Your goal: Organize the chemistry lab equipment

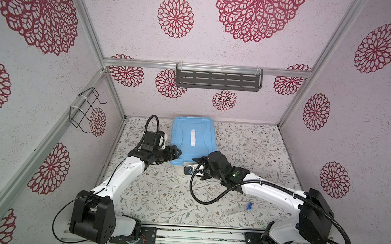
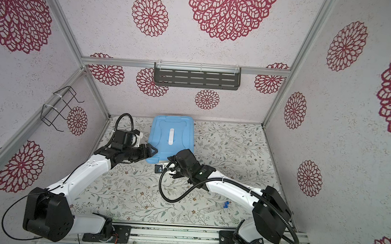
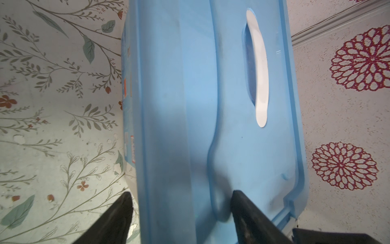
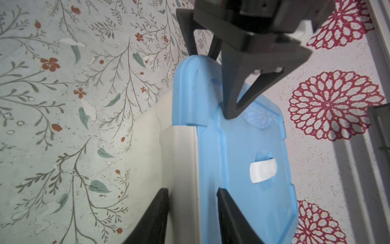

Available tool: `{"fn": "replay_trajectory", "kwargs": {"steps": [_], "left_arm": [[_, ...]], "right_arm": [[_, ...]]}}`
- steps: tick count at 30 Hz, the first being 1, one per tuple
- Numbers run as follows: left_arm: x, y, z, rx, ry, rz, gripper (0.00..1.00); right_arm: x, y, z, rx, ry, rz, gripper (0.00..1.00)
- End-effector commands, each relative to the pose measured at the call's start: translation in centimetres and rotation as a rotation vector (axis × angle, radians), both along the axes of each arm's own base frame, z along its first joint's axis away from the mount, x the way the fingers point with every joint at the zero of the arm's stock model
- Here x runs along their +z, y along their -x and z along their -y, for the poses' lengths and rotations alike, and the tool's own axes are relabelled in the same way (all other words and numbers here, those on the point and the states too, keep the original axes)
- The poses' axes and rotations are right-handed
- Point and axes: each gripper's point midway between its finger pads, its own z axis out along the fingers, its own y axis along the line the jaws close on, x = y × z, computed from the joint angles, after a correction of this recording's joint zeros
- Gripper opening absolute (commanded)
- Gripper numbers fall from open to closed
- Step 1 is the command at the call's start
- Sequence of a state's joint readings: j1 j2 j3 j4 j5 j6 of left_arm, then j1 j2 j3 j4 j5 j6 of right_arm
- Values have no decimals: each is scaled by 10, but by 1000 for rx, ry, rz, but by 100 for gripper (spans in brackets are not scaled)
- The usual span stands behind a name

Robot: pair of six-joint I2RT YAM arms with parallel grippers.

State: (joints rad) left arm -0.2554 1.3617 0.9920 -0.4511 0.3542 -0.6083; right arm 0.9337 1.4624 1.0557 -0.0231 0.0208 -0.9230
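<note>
**Both jaws astride the near end of the blue lid**

Your left gripper [image 3: 180, 192] stands wide astride the thick flap at the near-left corner of the blue lid [image 3: 190, 84], with one finger on top and one outside. Your right gripper [image 4: 192, 189] straddles the near edge, one finger over the lid and one beside the white bin [image 4: 179, 158] wall. Whether either gripper really pinches, I cannot tell.

The lid is smooth, slightly translucent plastic, and its long axis runs near to far. A lift should probably go straight up.

The two clear blue-capped tubes [image 1: 240, 209] lie flat at near right, closer to your right arm, caps rightward. The clear rack [image 1: 255, 149] sits at far right.
</note>
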Motion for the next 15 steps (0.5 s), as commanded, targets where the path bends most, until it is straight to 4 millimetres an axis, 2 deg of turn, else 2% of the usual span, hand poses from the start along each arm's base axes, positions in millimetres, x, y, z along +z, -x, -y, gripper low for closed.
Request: {"fn": "replay_trajectory", "kwargs": {"steps": [1, 10, 12, 15], "left_arm": [[-39, 24, -17, 8, -99, -134, 76], [-39, 23, -19, 11, -105, -127, 75], [-37, 23, -20, 13, -104, -125, 75], [-30, 23, -21, 14, -96, -109, 76]], "right_arm": [[23, -12, 3, -43, -96, -102, 41], [-16, -27, 12, -124, -84, -461, 38], [-14, -24, 9, -117, -94, -498, 41], [14, -21, 0, -87, -187, -547, 49]]}}
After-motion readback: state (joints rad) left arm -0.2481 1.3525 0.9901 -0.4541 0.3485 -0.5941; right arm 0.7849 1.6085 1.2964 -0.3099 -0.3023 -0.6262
